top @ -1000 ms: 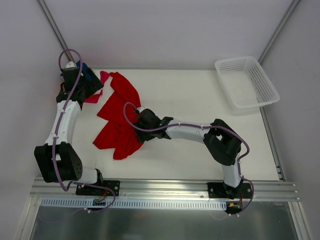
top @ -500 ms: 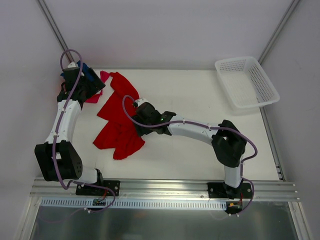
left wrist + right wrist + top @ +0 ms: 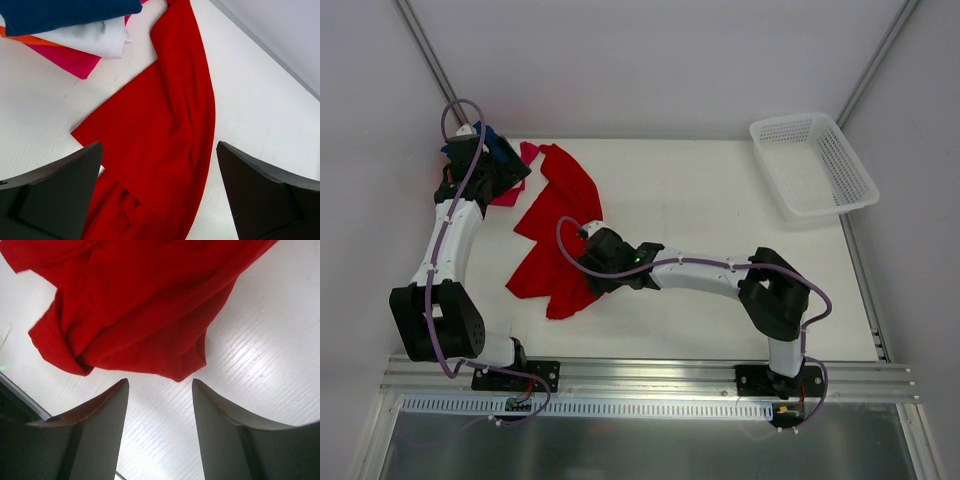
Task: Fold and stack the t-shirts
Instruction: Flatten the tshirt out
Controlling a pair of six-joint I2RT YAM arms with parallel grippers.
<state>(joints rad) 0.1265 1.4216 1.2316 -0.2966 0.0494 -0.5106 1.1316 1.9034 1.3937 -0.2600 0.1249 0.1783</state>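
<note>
The red t-shirt (image 3: 555, 235) lies crumpled and unfolded on the left half of the table. A stack of small folded tees sits at the far left corner, with navy (image 3: 65, 10) on top, then white (image 3: 97, 37), an orange sliver (image 3: 20, 39) and magenta (image 3: 70, 60). My left gripper (image 3: 503, 178) hovers by the stack; in its wrist view it (image 3: 159, 145) is open and empty above the red shirt (image 3: 160, 115). My right gripper (image 3: 588, 268) is at the shirt's near right edge. It (image 3: 160, 382) is open and empty over bare table, just short of the red hem (image 3: 135, 305).
A white plastic mesh basket (image 3: 790, 125) stands at the far right corner. The table's metal front rail (image 3: 650, 375) runs along the near edge by the arm bases. White walls close off the back and both sides.
My right gripper has edged slightly towards the near left, along the red shirt's right edge. The left arm and the stack have not moved.
</note>
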